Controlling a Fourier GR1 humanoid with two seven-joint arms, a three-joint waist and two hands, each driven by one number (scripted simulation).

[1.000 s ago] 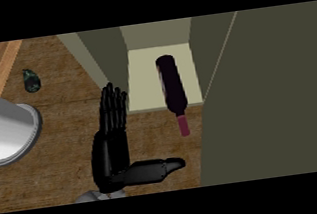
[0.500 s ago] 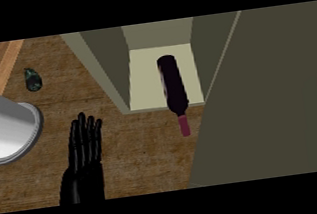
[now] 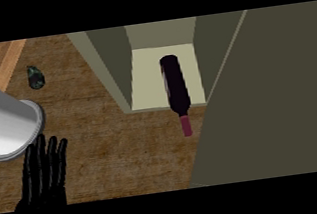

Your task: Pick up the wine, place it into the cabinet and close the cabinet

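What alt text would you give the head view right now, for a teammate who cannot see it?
A dark wine bottle lies inside the open cabinet, its reddish neck sticking out over the wooden counter; the cabinet door stands open at the right. One black hand, fingers straight, shows at lower left beside a grey metal cylinder.

One robot hand at lower left, fingers straight, pointing up, holding nothing.
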